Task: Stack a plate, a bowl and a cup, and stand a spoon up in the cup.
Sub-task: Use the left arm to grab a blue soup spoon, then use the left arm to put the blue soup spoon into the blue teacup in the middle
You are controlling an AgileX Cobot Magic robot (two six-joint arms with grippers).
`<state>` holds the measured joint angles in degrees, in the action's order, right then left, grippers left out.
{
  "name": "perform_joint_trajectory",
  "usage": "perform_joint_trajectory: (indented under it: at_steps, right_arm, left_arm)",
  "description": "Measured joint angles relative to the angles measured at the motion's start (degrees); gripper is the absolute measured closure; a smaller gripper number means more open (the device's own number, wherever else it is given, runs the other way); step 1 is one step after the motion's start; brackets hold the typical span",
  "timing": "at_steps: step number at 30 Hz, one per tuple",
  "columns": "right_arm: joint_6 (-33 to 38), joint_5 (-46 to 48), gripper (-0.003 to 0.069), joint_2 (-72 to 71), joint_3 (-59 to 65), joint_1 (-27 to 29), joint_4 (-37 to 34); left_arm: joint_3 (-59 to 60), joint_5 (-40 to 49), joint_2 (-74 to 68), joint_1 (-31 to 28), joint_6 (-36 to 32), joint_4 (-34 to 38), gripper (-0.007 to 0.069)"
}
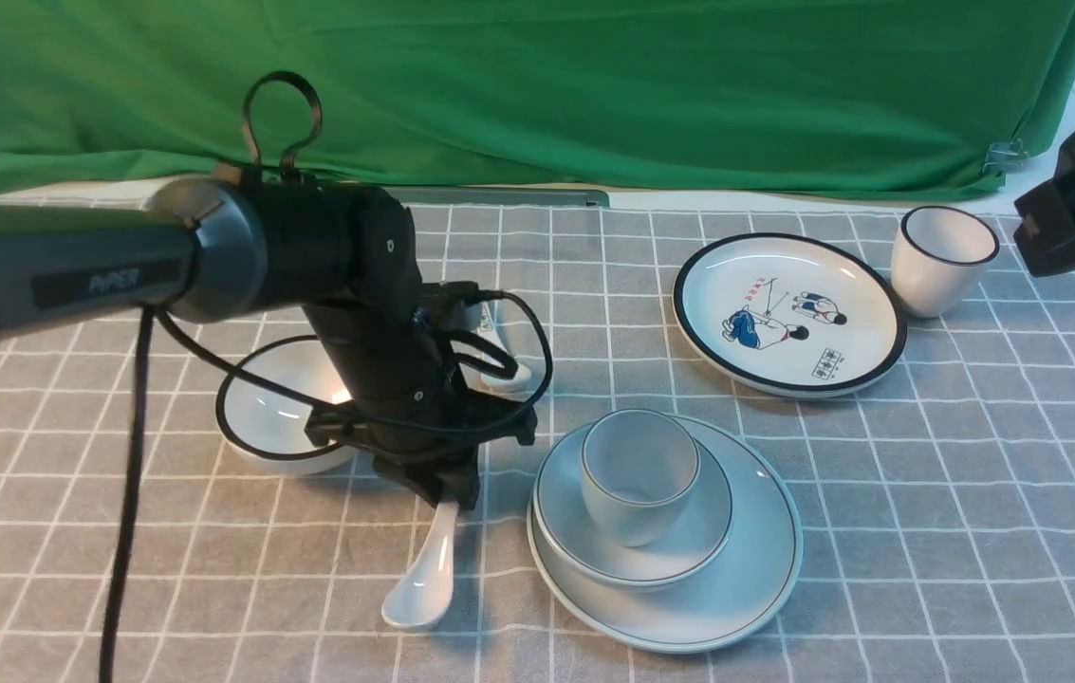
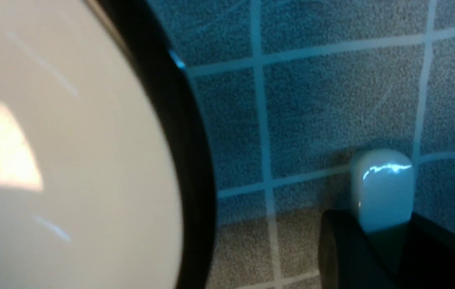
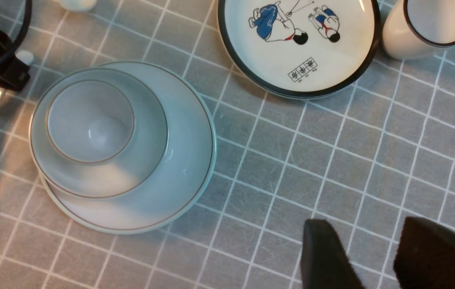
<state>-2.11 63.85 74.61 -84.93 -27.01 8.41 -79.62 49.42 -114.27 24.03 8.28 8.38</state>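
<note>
Glazed ware on fabric: the glossy white ceramic soup spoon (image 1: 423, 579) carries sharp highlights, while the pale round thin-rimmed ceramic plate (image 1: 765, 569), shallow pale bowl (image 1: 703, 531) and small handleless pale cup (image 1: 637, 493) show a softer satin glaze, against a matt, coarse-woven grey checked tablecloth (image 1: 926, 531) and a smooth green cloth backdrop (image 1: 594, 85).
</note>
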Motion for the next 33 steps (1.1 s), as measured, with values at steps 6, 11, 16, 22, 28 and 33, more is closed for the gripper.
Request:
perform_joint_trajectory:
  at_steps: [6,11,16,22,28,33]
  right_arm:
    - [0.0,0.0,0.0356,-0.1,0.0,0.0,0.0]
    - [0.0,0.0,0.0356,-0.1,0.0,0.0,0.0]
    - [0.2,0.1,0.0356,-0.1,0.0,0.0,0.1]
    - [0.6,0.0,0.0356,-0.1,0.0,0.0,0.1]
    - [1.1,-1.2,0.0356,-0.1,0.0,0.0,0.2]
    - [1.1,-1.4,0.0356,-0.1,0.0,0.0,0.3]
  left_arm:
    - [0.0,-3.9,11.6,1.0,-2.2,-0.9,0.0503]
    - [0.7,-16.9,19.5,6.5,-5.6,-1.3,0.0503]
    - [7.2,-39.9,23.3,14.9,-6.6,-1.7,0.0503]
    - [15.8,-55.1,22.3,16.0,-6.6,-2.2,0.0503]
    - [23.1,-68.0,22.0,16.2,-6.1,-2.3,0.0503]
    - [23.6,-74.8,22.0,17.0,-3.3,-5.8,0.0503]
